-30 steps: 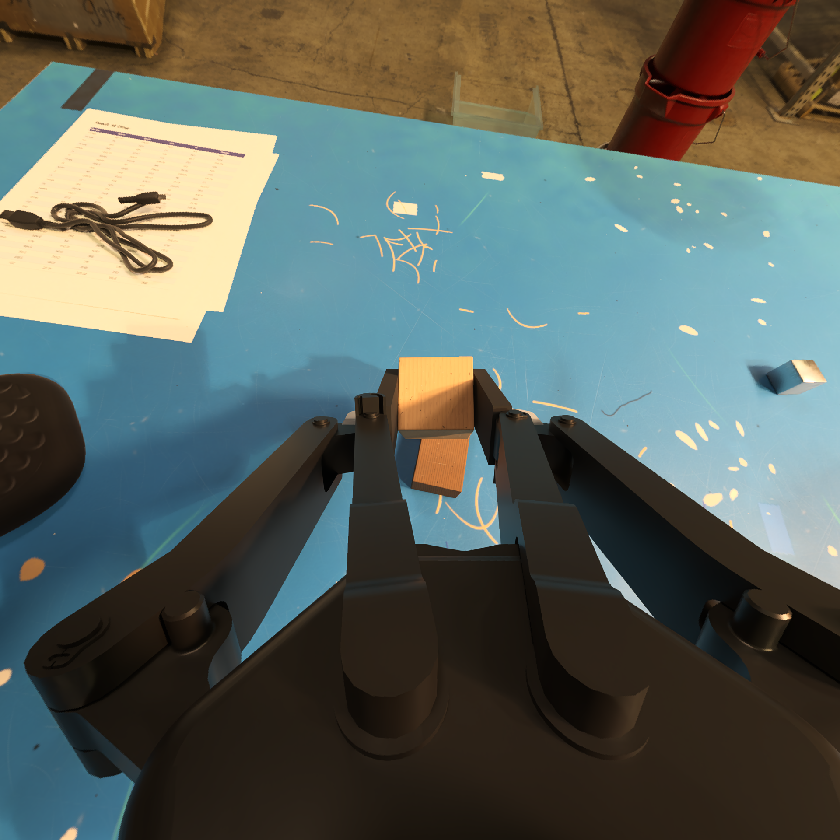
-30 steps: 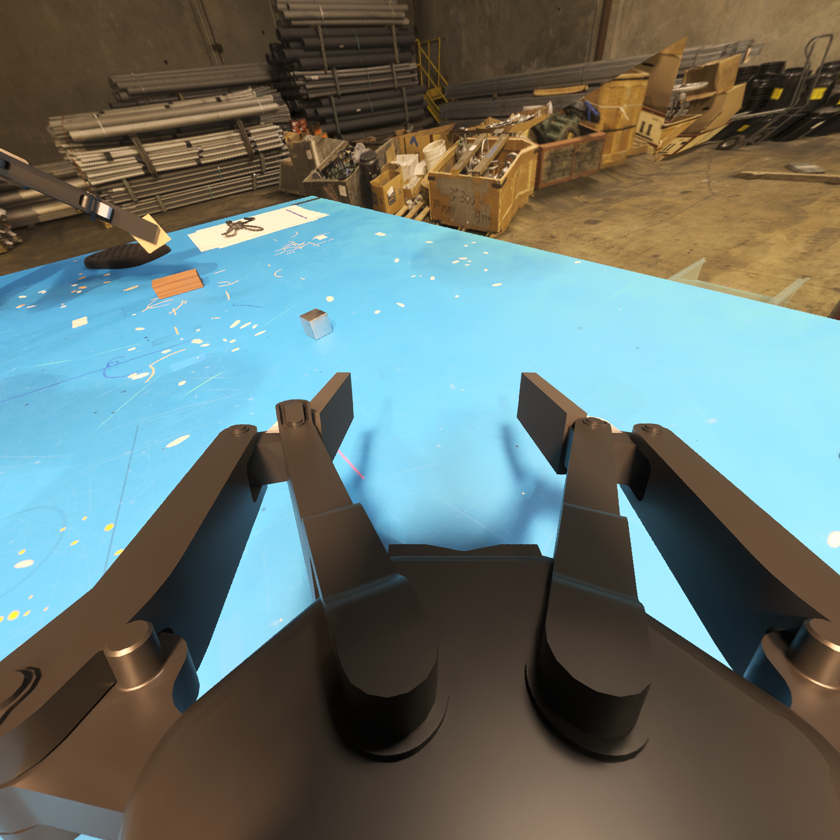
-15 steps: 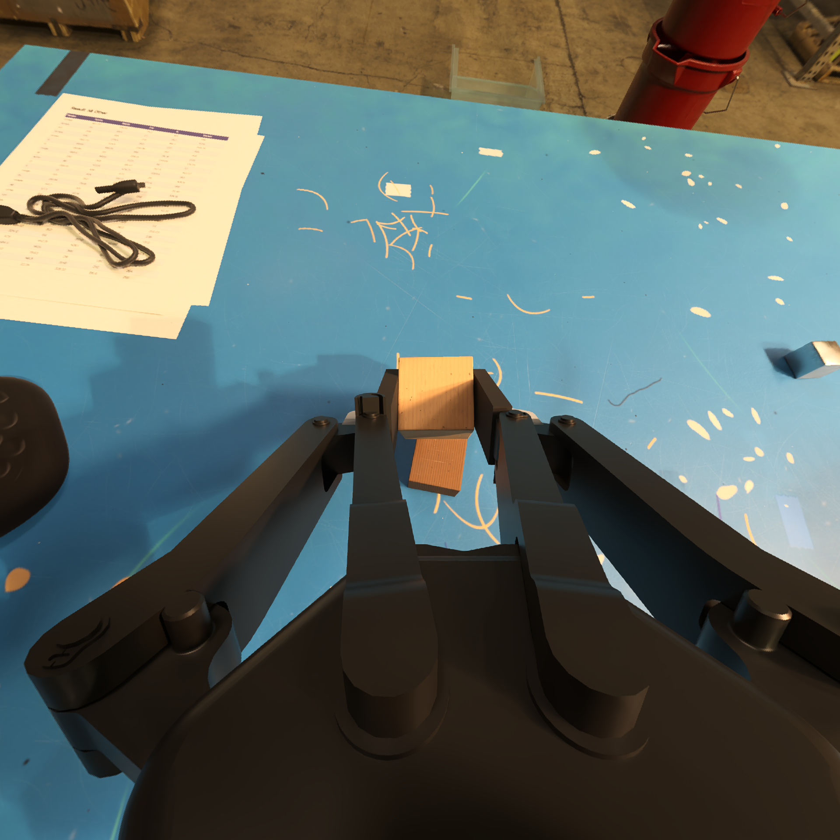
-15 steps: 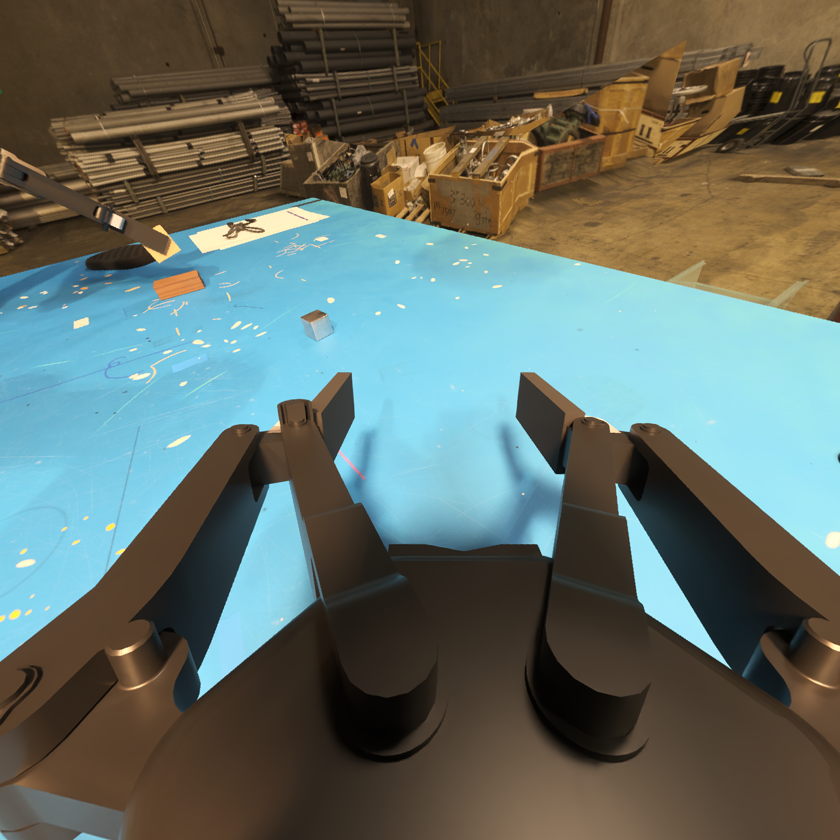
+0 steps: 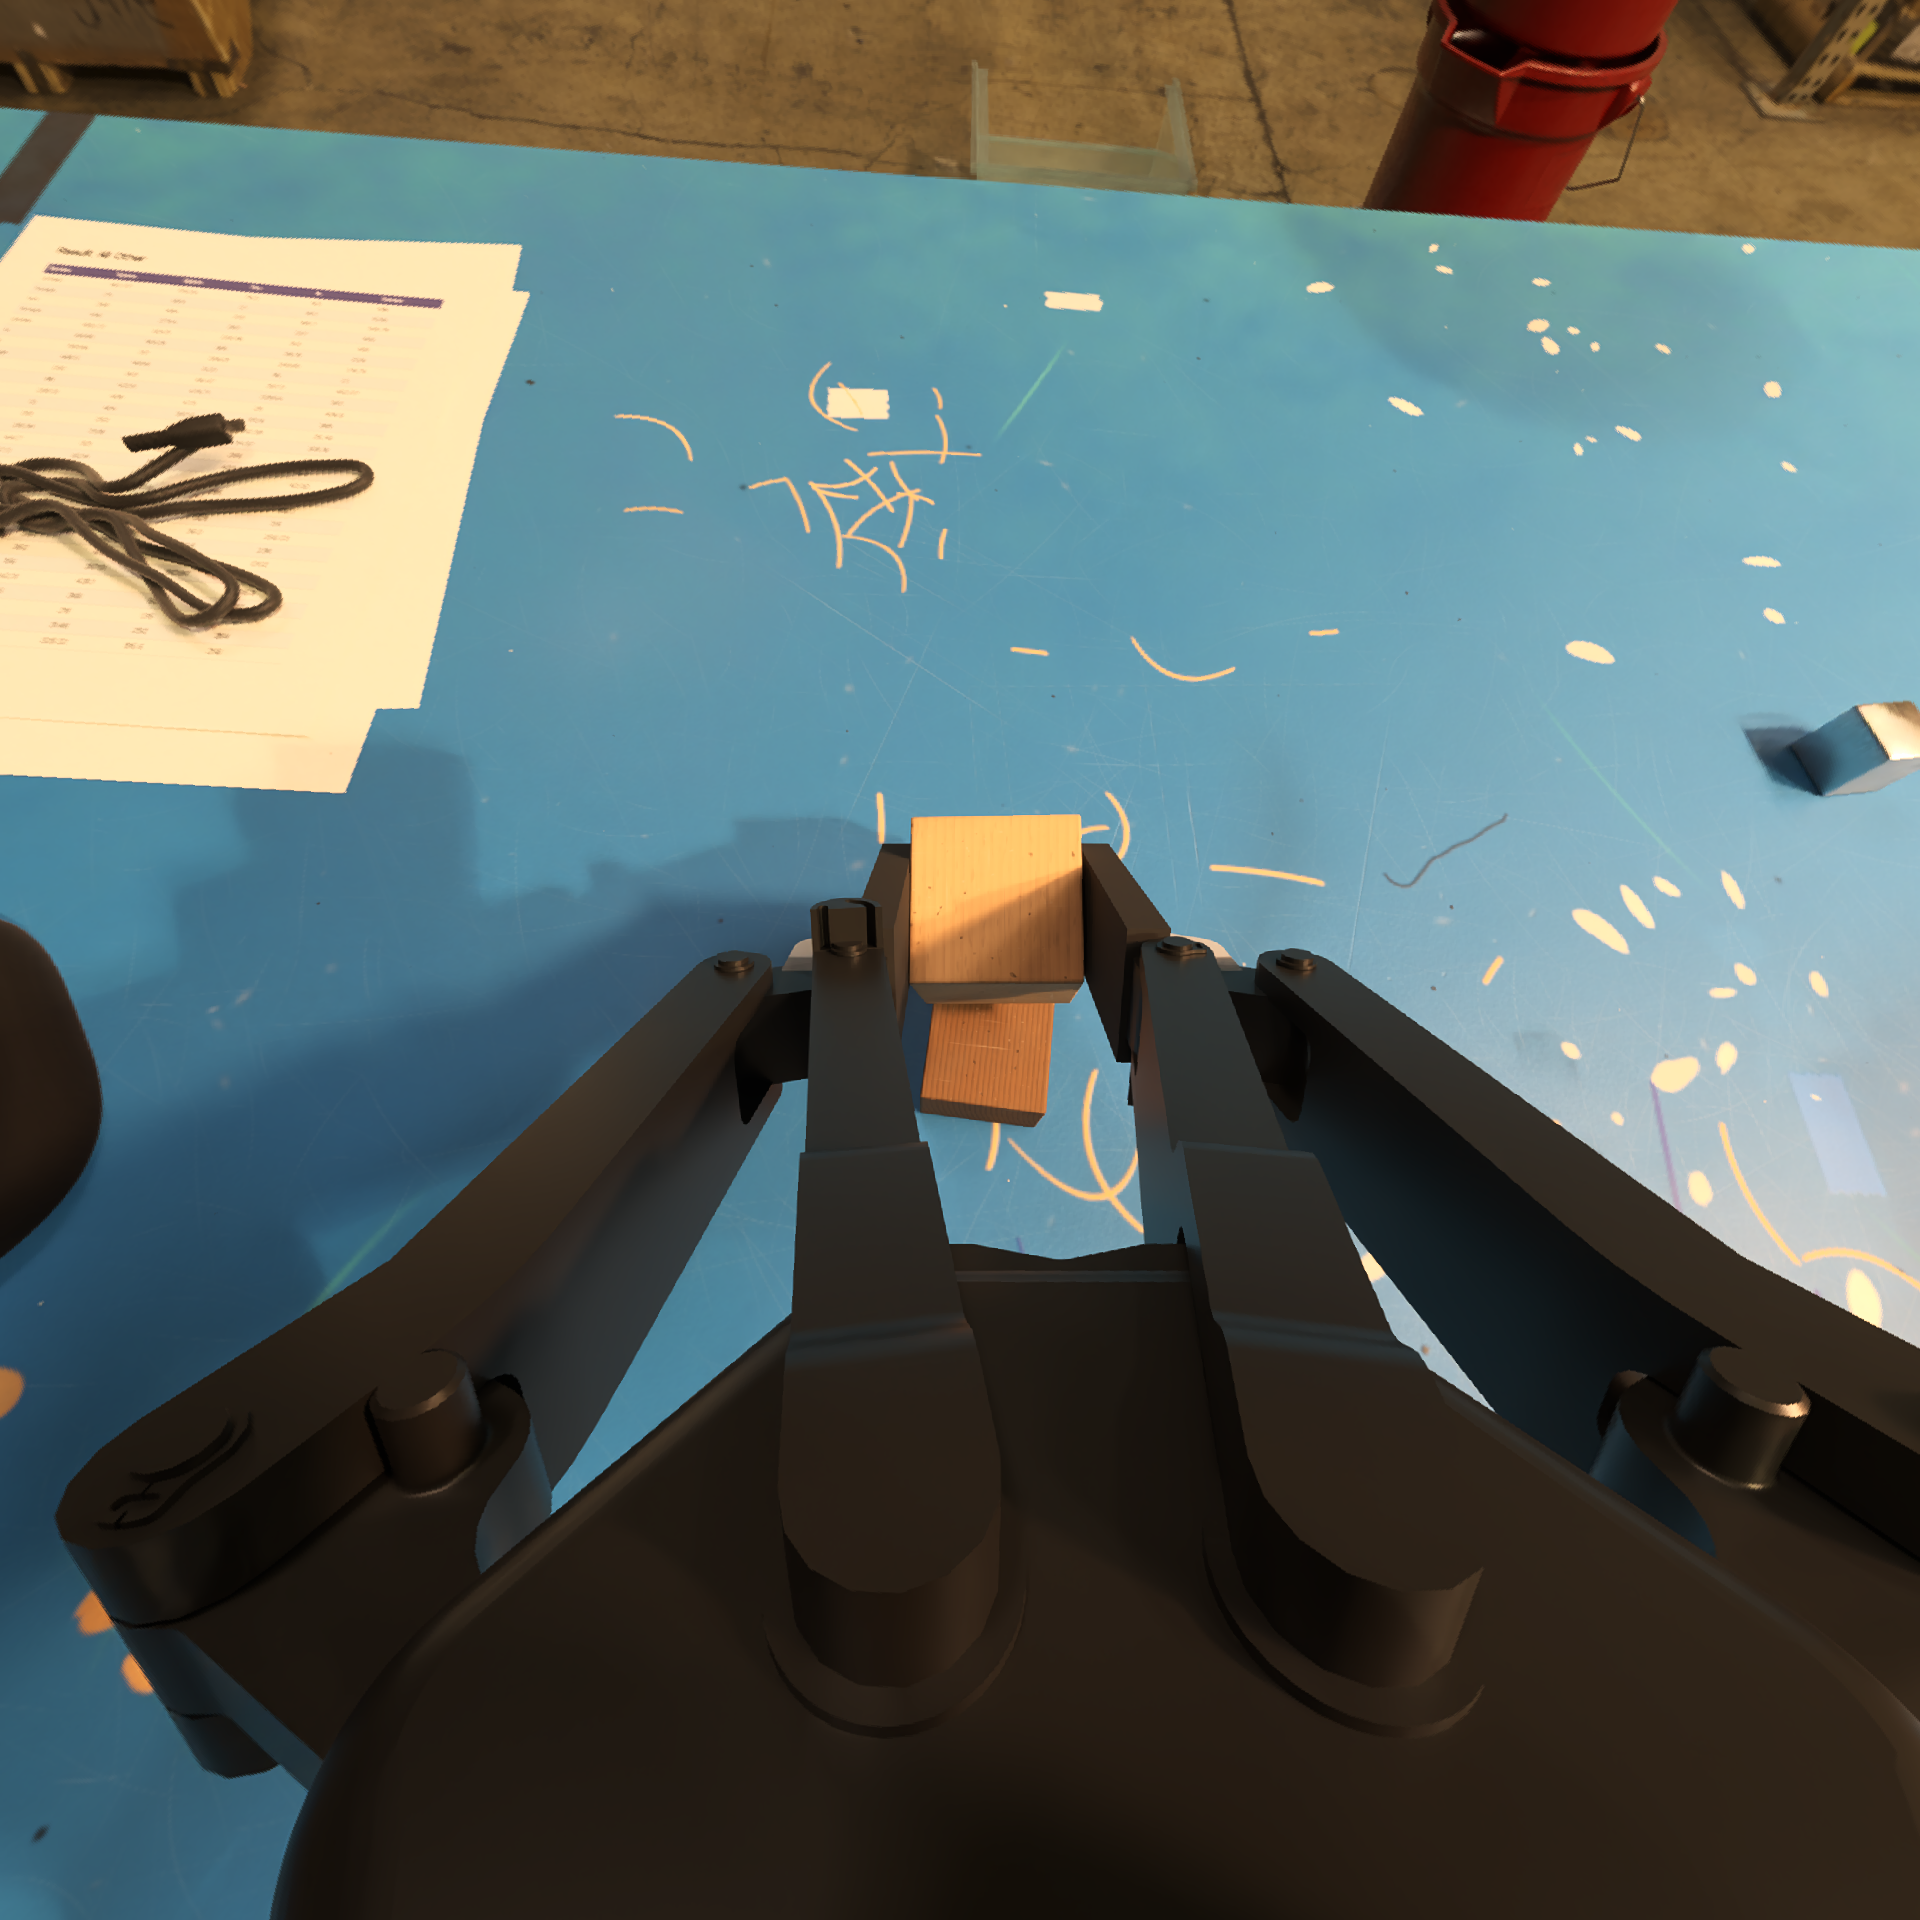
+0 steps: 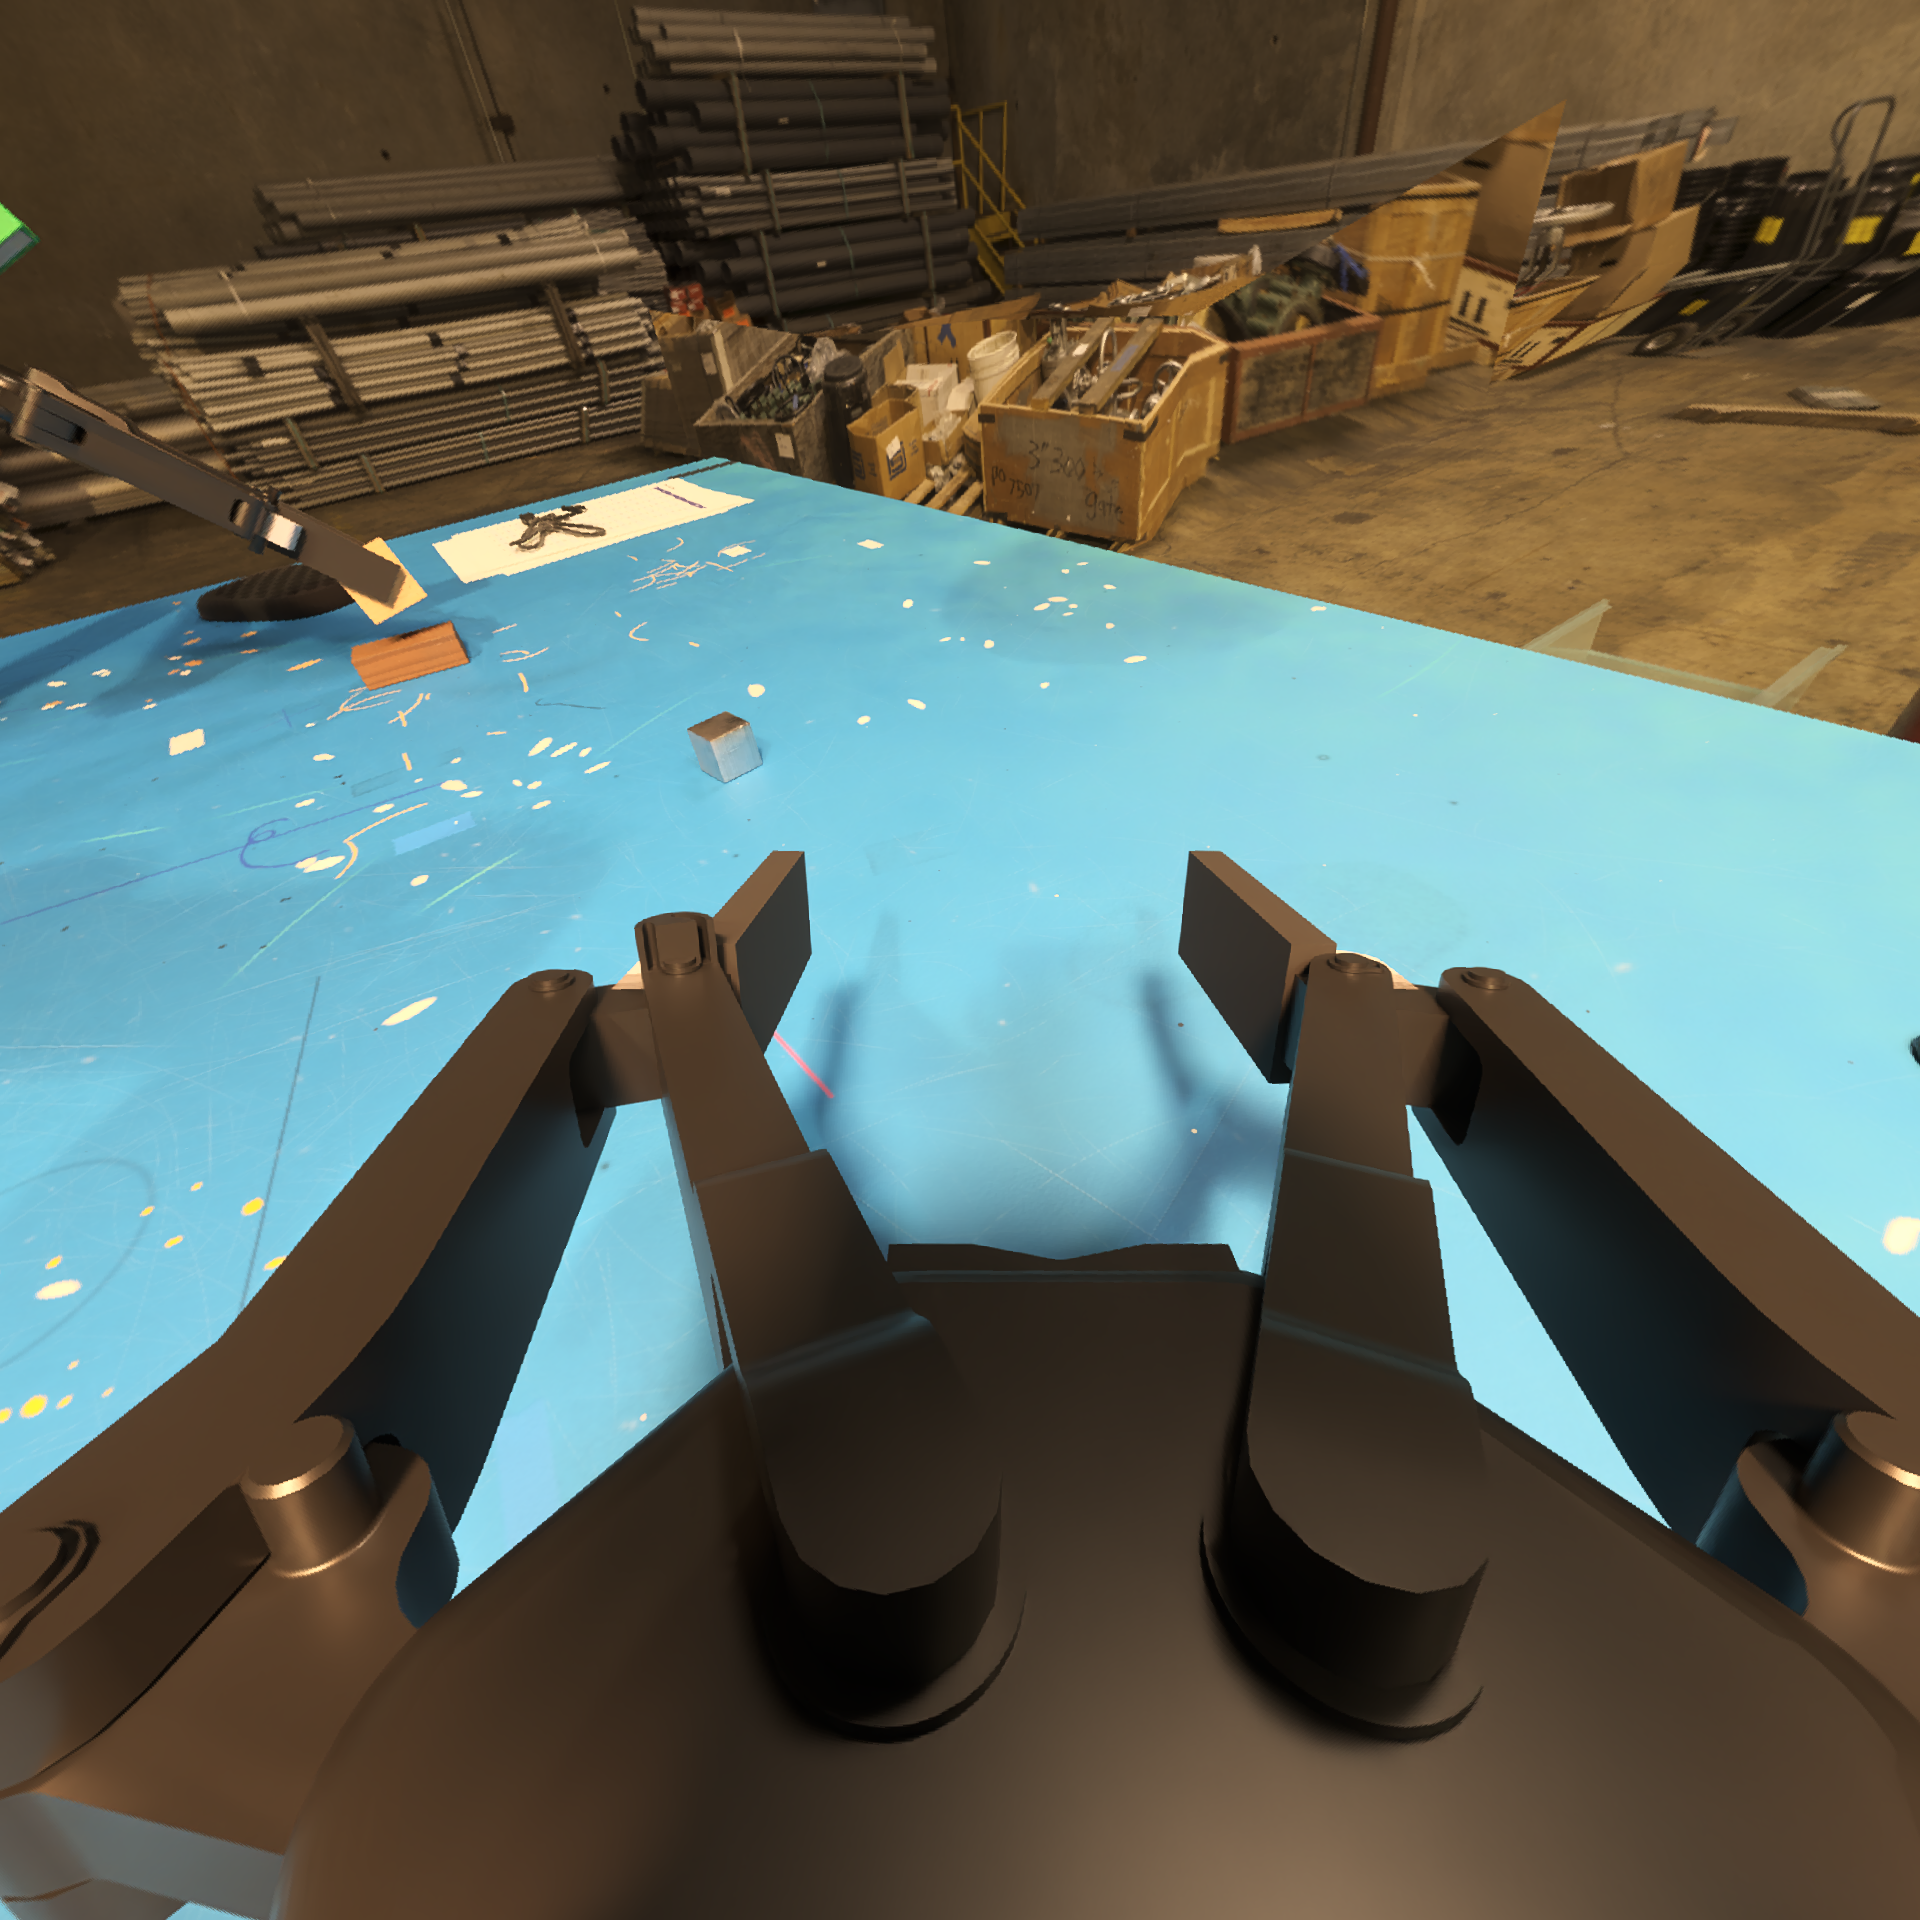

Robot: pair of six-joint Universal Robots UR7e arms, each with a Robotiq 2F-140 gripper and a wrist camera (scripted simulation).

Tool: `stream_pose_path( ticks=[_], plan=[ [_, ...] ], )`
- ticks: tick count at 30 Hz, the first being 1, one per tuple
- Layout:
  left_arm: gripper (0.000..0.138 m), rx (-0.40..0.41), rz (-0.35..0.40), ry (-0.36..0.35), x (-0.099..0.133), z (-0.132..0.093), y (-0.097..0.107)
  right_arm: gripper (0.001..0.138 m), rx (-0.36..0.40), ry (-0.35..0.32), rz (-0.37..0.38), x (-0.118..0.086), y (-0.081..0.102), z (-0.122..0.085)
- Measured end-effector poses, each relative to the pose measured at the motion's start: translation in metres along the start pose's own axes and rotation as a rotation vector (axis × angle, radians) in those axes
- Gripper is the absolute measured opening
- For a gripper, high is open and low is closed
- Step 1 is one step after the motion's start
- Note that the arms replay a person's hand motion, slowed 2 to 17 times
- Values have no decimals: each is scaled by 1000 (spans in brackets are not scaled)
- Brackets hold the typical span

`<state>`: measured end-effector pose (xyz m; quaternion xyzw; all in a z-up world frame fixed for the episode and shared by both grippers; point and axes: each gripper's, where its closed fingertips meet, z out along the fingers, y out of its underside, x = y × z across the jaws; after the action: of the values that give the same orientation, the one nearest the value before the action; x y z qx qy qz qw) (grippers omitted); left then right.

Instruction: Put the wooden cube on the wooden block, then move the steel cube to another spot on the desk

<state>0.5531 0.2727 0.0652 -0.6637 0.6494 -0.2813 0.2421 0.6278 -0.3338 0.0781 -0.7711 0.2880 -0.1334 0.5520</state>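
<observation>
Left gripper (image 5: 995, 894): pinching wooden cube (image 5: 994, 900), clear of the desk (image 5: 1351, 540). Wooden block (image 5: 985, 1062): flat, just below and slightly behind the fingertips, long axis apparently along the fingers. Right gripper (image 6: 997, 914): spread, empty. Steel cube (image 6: 725, 745): ahead-left of it, nearer this arm.

We see the flat reddish wooden block (image 5: 985, 1062) partly hidden behind the pale wooden cube (image 5: 994, 900). The shiny steel cube (image 5: 1860, 748), the tangled black cable (image 5: 156, 520) and the black dimpled pad (image 5: 42, 1091) are cut by the left wrist view's edges.
</observation>
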Motion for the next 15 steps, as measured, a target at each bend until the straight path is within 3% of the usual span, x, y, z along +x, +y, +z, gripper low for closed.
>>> stream_pose_path(
  ticks=[15],
  plan=[
    [41, -16, 86, 12, 2, 10, 12, 94, 4, 1, -4, 0, -1, 0]
  ],
)
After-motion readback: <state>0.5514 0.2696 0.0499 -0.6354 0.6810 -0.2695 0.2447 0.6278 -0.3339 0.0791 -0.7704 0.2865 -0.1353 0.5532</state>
